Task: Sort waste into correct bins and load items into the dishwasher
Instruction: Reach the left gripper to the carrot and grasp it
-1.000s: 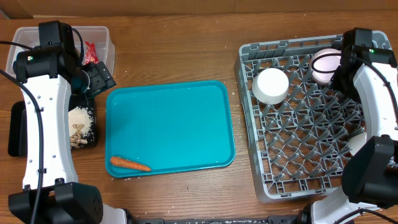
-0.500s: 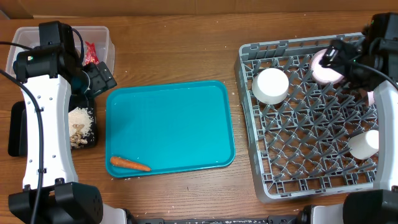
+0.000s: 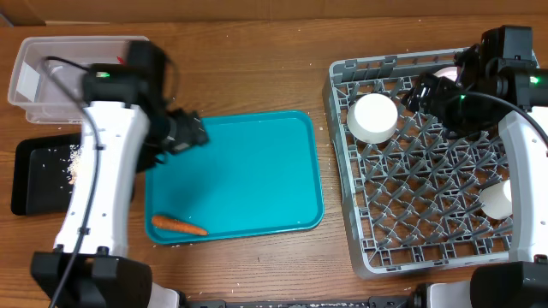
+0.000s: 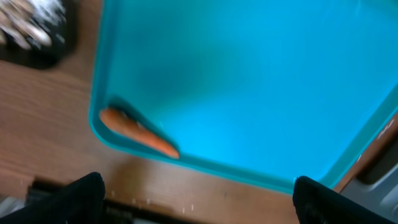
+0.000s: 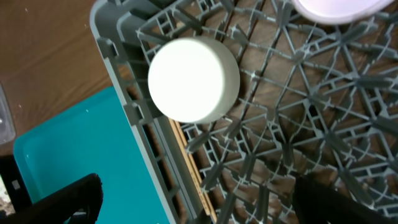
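An orange carrot (image 3: pixel 178 225) lies in the teal tray's near-left corner and shows in the left wrist view (image 4: pixel 138 132). My left gripper (image 3: pixel 188 133) hovers open and empty over the tray's left edge (image 4: pixel 199 208). The black tray (image 3: pixel 38 175) holds rice scraps (image 3: pixel 73 162). The clear tub (image 3: pixel 73 60) stands behind it. The grey rack (image 3: pixel 428 214) holds an upturned white bowl (image 3: pixel 372 117) (image 5: pixel 194 79), a cup (image 3: pixel 497 198) and a white dish (image 5: pixel 339 7) at the back. Chopsticks (image 5: pixel 189 162) lie along its left wall. My right gripper (image 3: pixel 425 92) (image 5: pixel 199 205) is open above the rack.
The teal tray (image 3: pixel 248 171) lies between the bins and the rack, and its corner shows in the right wrist view (image 5: pixel 68 155). My left arm (image 3: pixel 107 171) crosses above the black tray. Cardboard runs along the table's far edge.
My left arm has swung right from the black tray to the teal tray's left edge. My right gripper has moved left from the back-right dish toward the upturned bowl.
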Controlling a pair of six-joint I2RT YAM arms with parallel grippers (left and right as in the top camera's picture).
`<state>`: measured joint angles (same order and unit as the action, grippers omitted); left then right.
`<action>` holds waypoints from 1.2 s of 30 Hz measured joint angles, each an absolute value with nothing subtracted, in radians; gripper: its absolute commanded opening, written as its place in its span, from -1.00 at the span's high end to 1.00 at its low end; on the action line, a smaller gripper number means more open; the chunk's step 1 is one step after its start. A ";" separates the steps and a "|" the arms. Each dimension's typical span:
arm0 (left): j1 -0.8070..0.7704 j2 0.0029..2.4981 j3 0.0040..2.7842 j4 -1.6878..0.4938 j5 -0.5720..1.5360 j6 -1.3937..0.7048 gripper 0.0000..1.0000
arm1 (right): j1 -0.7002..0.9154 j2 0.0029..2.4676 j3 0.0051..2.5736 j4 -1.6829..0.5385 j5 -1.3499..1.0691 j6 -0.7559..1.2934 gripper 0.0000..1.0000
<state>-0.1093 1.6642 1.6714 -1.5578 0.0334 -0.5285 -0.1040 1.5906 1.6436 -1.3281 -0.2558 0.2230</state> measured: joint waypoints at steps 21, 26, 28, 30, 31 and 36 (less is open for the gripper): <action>-0.088 1.425 1.123 -1.346 -0.022 -0.812 -0.99 | -0.104 1.591 1.643 -1.400 -0.254 0.157 -1.00; 0.088 1.425 0.982 -1.207 0.047 -0.813 -1.00 | -0.104 1.591 1.642 -1.401 -0.255 0.156 -1.00; 0.141 1.425 0.939 -1.165 0.070 -0.813 -1.00 | -0.104 1.591 1.642 -1.404 -0.254 0.156 -1.00; 0.169 1.425 0.908 -1.137 0.083 -0.813 -1.00 | -0.104 1.591 1.642 -1.404 -0.255 0.157 -1.00; 0.176 1.425 0.892 -1.116 0.086 -0.813 -1.00 | -0.104 1.591 1.642 -1.404 -0.254 0.157 -1.00; 0.181 1.425 0.822 -1.020 0.090 -0.814 -1.00 | -0.104 1.591 1.642 -1.402 -0.255 0.156 -1.00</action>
